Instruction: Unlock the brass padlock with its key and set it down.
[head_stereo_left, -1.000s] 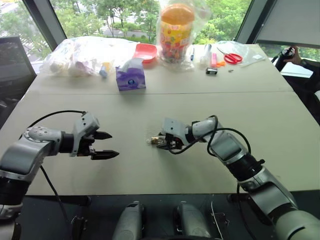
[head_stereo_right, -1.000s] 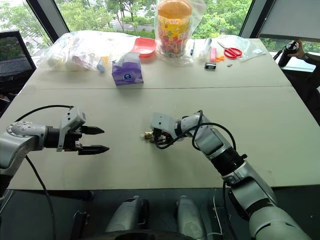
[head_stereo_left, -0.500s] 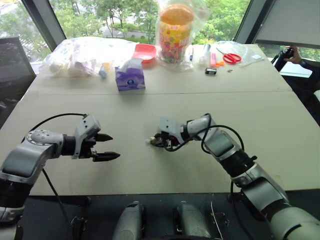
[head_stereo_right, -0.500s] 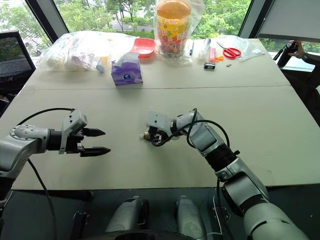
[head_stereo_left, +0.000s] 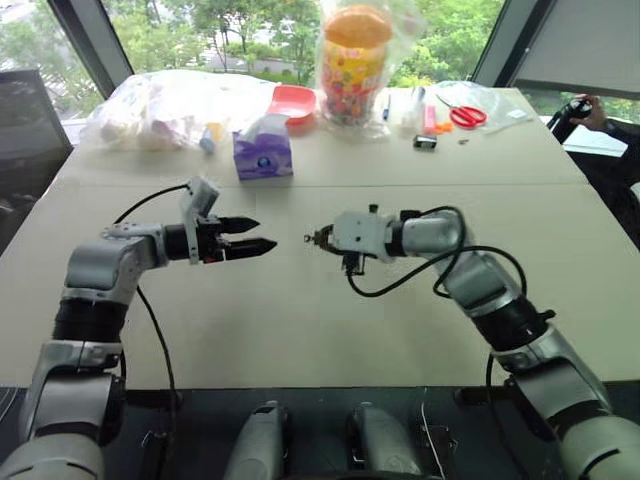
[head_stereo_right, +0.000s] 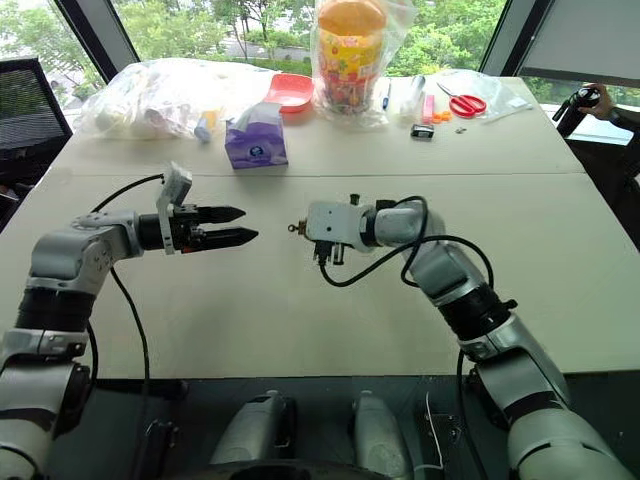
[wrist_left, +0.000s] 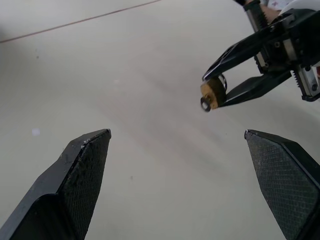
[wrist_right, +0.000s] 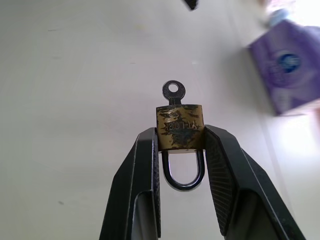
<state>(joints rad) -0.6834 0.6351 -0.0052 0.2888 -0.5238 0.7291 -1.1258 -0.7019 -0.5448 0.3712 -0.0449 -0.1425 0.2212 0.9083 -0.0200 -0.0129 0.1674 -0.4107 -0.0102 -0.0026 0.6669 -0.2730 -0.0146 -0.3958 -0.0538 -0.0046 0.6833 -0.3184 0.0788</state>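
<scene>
My right gripper (wrist_right: 180, 136) is shut on the brass padlock (wrist_right: 179, 127) and holds it by its sides above the table, with the dark shackle back between the fingers. The small key (wrist_right: 173, 91) sits in the padlock's keyhole, its round head sticking out toward my left gripper. In the left wrist view the padlock (wrist_left: 212, 93) hangs ahead with the key (wrist_left: 205, 104) at its near end. My left gripper (head_stereo_left: 262, 234) is open, level, and points at the padlock (head_stereo_left: 313, 238) from a short gap away.
A purple tissue box (head_stereo_left: 262, 155), red bowl (head_stereo_left: 292, 103), bagged colourful jar (head_stereo_left: 352, 62), plastic bags (head_stereo_left: 150, 110), red scissors (head_stereo_left: 465, 116) and a small black object (head_stereo_left: 423, 142) line the table's far side. A person's hand (head_stereo_left: 585, 108) is at the far right.
My right gripper closed on the padlock, lifted it off the table and rolled. My left gripper rose and moved in toward it, staying open.
</scene>
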